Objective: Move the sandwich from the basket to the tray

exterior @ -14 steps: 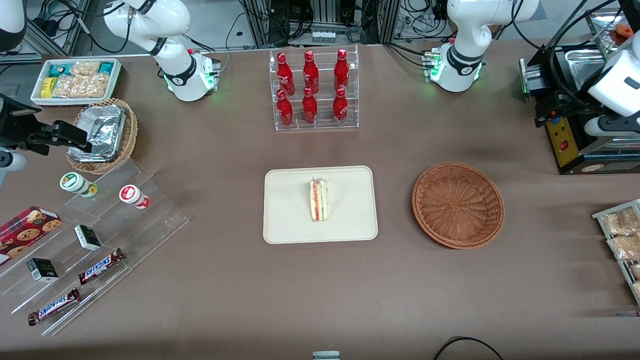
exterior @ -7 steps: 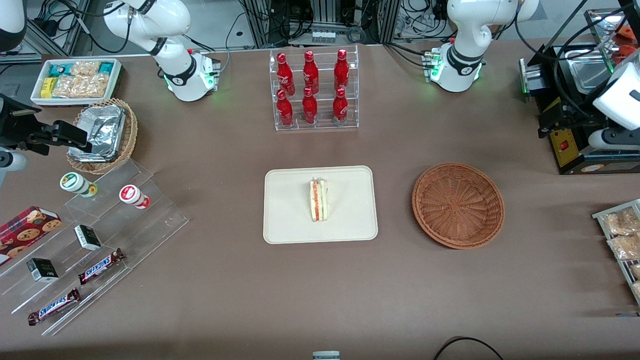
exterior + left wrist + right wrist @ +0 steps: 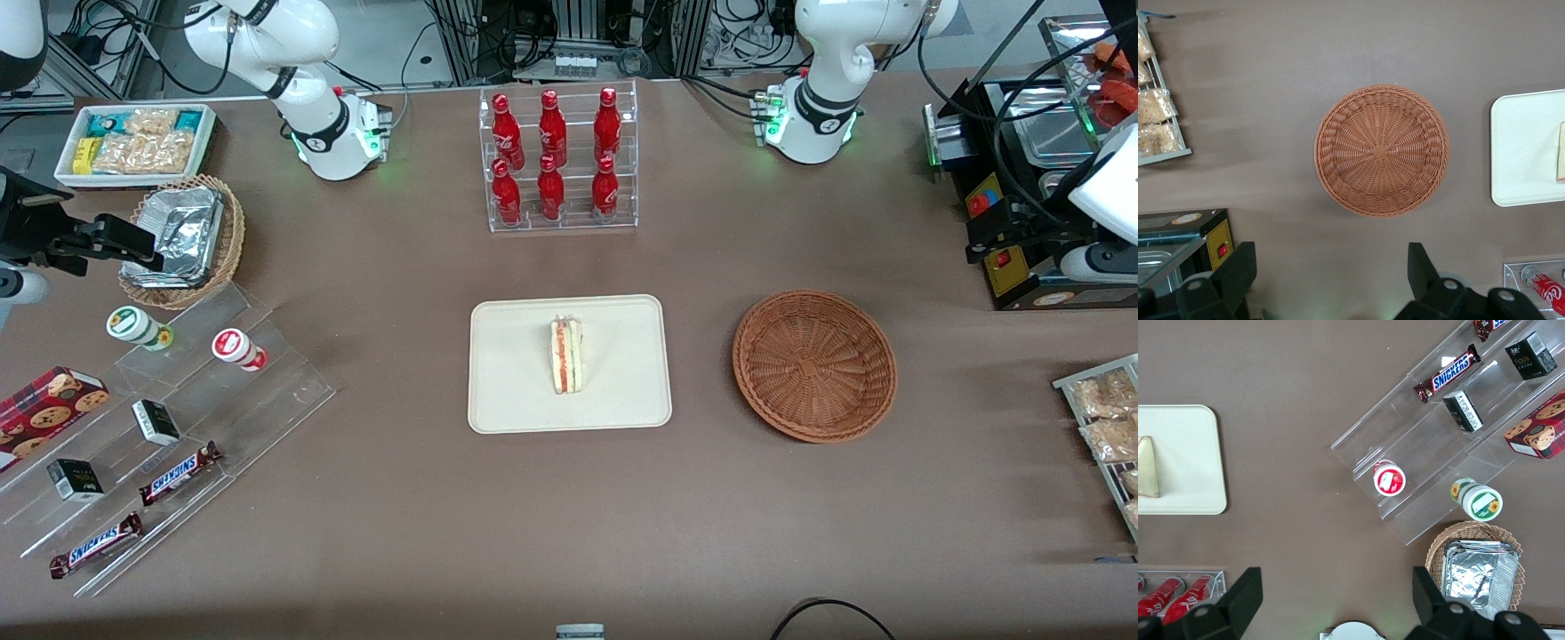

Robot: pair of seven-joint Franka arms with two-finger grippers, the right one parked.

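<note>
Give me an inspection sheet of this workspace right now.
Surface: brown table, no spills seen.
Job's things: sandwich lies on the tray; the basket is empty, toward the working arm's end.
Clutter: bottle rack farther from the camera than the tray; snack shelf, foil-lined basket and snack bin toward the parked arm's end.
Grippers: gripper raised over bare table beside the basket, jaws open, holding nothing.
Cables: one loop at the table's near edge; bundles past the table.
Surroundings: black machine beside the working arm.

Reddish-brown woven basket (image 3: 814, 364), cream tray (image 3: 516, 373), red-green striped sandwich (image 3: 566, 356), black gripper (image 3: 1328, 283)
</note>
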